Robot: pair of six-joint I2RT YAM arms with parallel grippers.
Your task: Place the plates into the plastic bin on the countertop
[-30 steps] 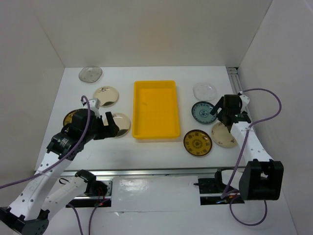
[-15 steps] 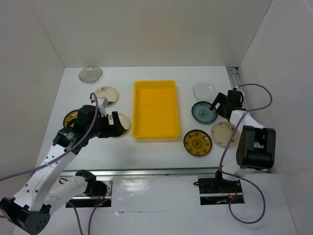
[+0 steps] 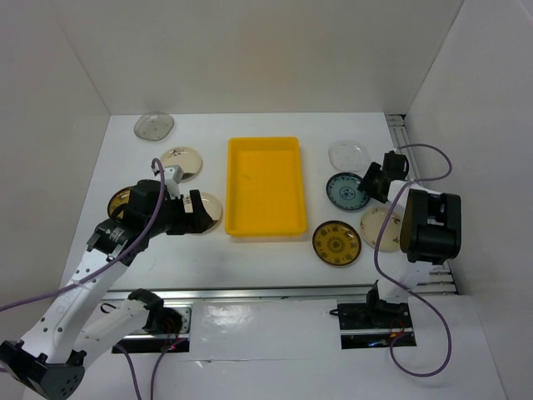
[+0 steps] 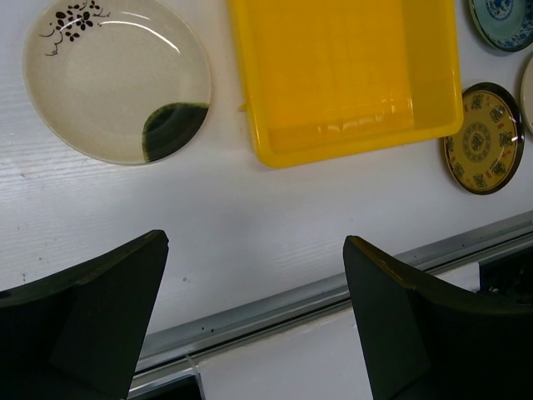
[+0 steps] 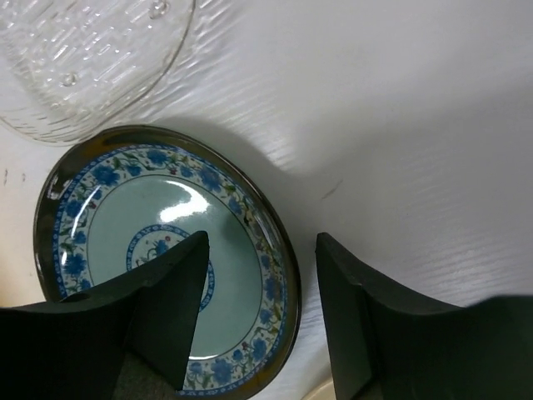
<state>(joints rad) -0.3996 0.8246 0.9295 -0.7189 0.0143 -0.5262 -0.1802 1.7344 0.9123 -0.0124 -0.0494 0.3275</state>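
Note:
The yellow plastic bin (image 3: 265, 185) sits mid-countertop with nothing in it. My right gripper (image 3: 371, 183) is open and low, with its jaws astride the right rim of the dark bluish plate (image 3: 344, 192). In the right wrist view one finger is over that plate (image 5: 141, 225) and the other over bare counter, gripper (image 5: 262, 242). My left gripper (image 3: 193, 212) is open and empty above a cream plate (image 3: 210, 212). In the left wrist view (image 4: 254, 242) it hangs over bare counter near the rail, with the cream plate with a dark mark (image 4: 117, 79) and the bin (image 4: 266, 154) beyond.
On the left are a clear plate (image 3: 154, 126), a cream plate (image 3: 181, 162) and a dark yellow plate (image 3: 122, 200) partly under my left arm. On the right are a clear plate (image 3: 348, 155), a dark yellow-patterned plate (image 3: 336, 243) and a cream plate (image 3: 379, 229). A metal rail (image 3: 275, 292) runs along the front.
My right arm has folded back and swung its gripper down to the right rim of the bluish plate. My left gripper has shifted slightly right over the cream plate.

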